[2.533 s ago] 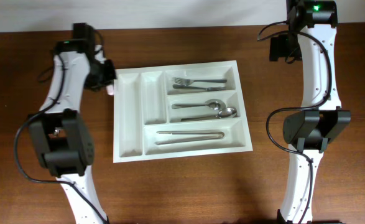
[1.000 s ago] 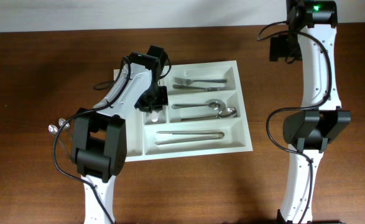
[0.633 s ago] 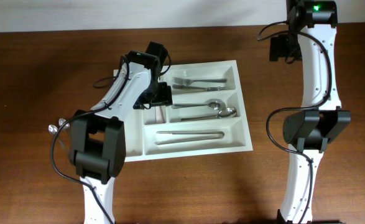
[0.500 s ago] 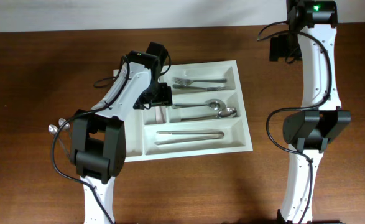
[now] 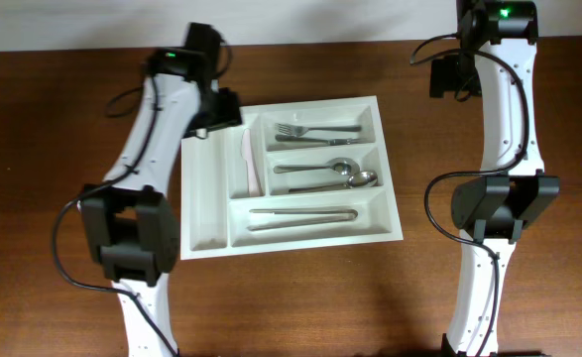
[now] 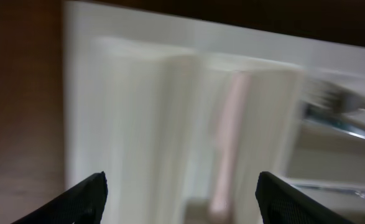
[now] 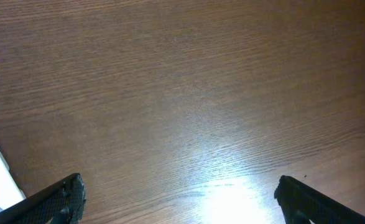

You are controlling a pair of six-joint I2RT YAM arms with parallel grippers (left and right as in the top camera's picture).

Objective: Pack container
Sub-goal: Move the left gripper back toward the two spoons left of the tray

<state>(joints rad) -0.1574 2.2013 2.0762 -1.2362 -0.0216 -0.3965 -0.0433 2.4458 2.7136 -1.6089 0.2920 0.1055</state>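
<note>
Swung back to the container (image 5: 203, 198) corner, left gripper (image 6: 182, 196) hovers — fingers spread, empty.

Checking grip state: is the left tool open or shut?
Open: the left tool shows fingers wide apart, nothing between them. A pale pink utensil lies in the container, second narrow compartment.

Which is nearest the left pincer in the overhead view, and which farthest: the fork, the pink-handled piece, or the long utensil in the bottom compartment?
1. pink-handled piece: in the narrow upright compartment, just below the left pincer in the picture.
2. fork: in the top horizontal compartment, further toward picture-right.
3. long utensil: in the bottom horizontal compartment, at the near edge.
</note>
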